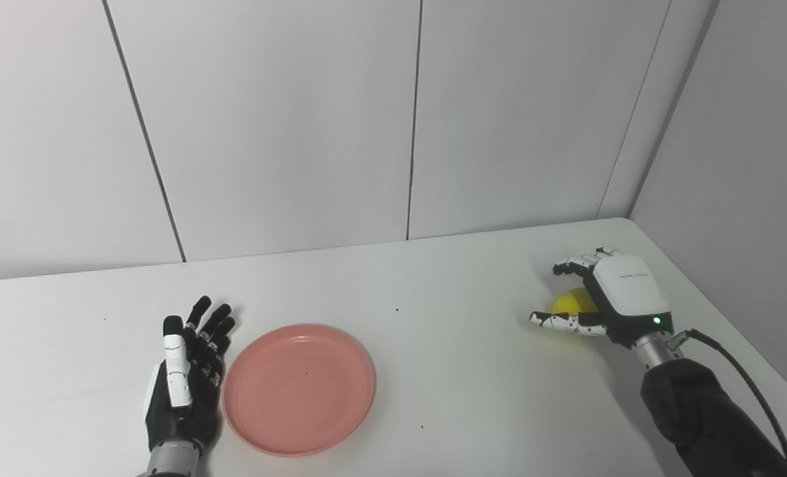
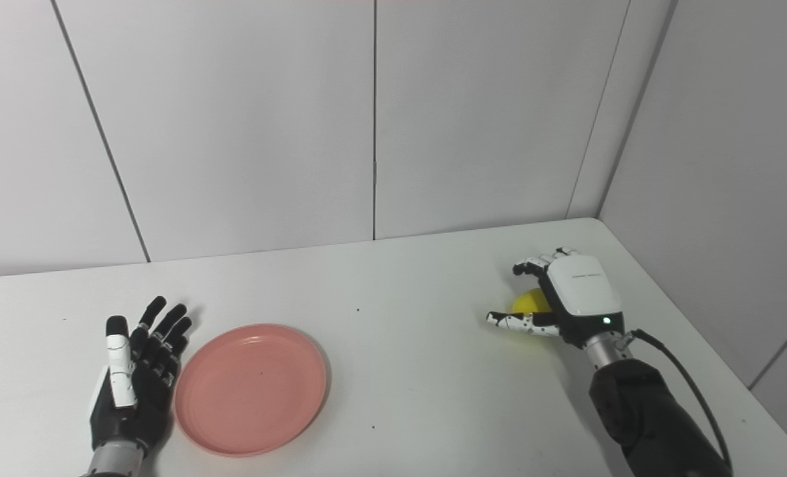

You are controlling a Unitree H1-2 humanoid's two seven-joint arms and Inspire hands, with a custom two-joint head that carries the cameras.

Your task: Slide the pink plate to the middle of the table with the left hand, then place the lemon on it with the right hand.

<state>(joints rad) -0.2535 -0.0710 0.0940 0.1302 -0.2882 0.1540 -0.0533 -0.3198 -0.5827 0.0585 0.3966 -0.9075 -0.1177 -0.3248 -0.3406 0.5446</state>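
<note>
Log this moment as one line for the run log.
left hand: open beside plate | right hand: cupped over lemon, lemon on table | plate: empty

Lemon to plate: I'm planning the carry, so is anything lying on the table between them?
Nothing visible. The lemon sits under the right hand at the table's right; the stretch of table between it and the pink plate is bare. The left hand lies on the plate's far side, open.
</note>
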